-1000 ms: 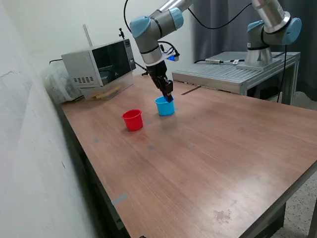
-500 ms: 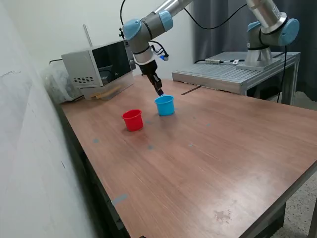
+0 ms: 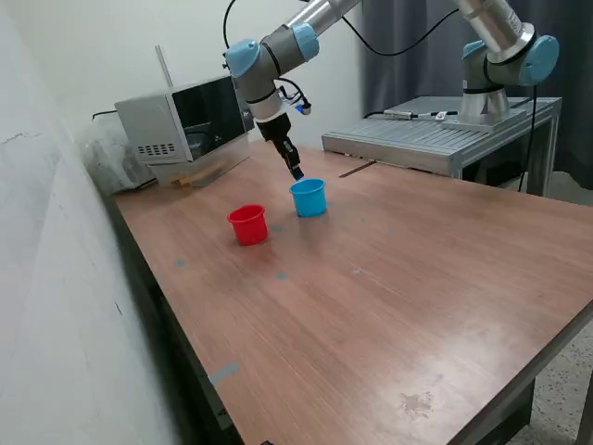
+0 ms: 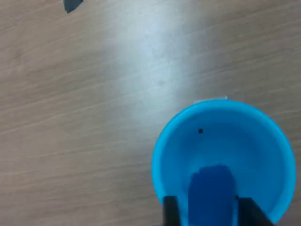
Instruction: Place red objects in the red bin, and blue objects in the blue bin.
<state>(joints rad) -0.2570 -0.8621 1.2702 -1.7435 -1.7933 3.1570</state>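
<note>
Your gripper hangs just above the blue cup, so a drop would land inside. A dark blue block shows between the fingertips, and they grip it. The red cup stands beside it.

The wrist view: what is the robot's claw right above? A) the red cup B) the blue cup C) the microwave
B, since the light blue cup opens right under the gripper, with something dark blue showing between the fingertips.
</note>
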